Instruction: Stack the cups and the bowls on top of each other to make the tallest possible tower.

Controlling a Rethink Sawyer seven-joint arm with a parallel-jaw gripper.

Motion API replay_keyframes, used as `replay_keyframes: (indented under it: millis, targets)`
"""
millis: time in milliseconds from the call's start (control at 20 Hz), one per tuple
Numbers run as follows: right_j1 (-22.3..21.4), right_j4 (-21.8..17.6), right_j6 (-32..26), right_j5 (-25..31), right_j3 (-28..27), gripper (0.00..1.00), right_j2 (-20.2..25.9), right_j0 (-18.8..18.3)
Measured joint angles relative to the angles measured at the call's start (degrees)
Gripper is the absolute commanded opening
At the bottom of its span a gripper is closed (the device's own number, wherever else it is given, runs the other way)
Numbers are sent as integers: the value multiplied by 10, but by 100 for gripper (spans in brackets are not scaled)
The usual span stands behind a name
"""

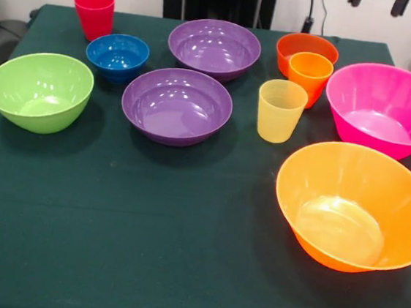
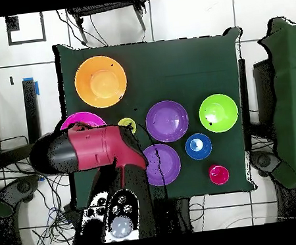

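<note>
surface: dark green cloth on the table [image 1: 142, 265], pale wall behind, tiled floor around it in the overhead view.
my arm: red and black arm [image 2: 91, 149] lies across my base side of the table in the overhead view, covering most of the pink bowl and the cups beside it.
my gripper: apart; the front view shows only dark bits at the top edge.
tower: none built, every piece stands alone on the cloth, rims up.
orange bowl [image 1: 356, 206]: largest, upright, at the camera-side right corner in the front view, well apart from my arm.
pink bowl [image 1: 387, 108]: behind the orange one, at the right edge.
purple bowls: one mid-table [image 1: 177, 105], the other [image 1: 214, 47] just behind it, near but apart.
lime green bowl [image 1: 39, 90]: left side, alone.
blue bowl [image 1: 117, 56]: between the green bowl and the rear purple one.
red cup [image 1: 94, 13]: just behind the blue bowl, at the far left corner.
red-orange bowl [image 1: 305, 48]: far right, partly hidden by the orange-yellow cup [image 1: 309, 77] in front of it.
translucent yellow cup [image 1: 280, 110]: just beside the orange-yellow cup, between the front purple bowl and the pink bowl.
in the way: nothing lies on the open cloth at the camera side.
writing: none readable.
</note>
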Motion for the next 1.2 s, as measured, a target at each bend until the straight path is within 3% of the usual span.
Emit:
replay_keyframes:
  millis: [700,1200]
  targets:
    - [96,24,5,0,-145,100,-36,-1]
    - [153,47,10,0,-220,100,-38,5]
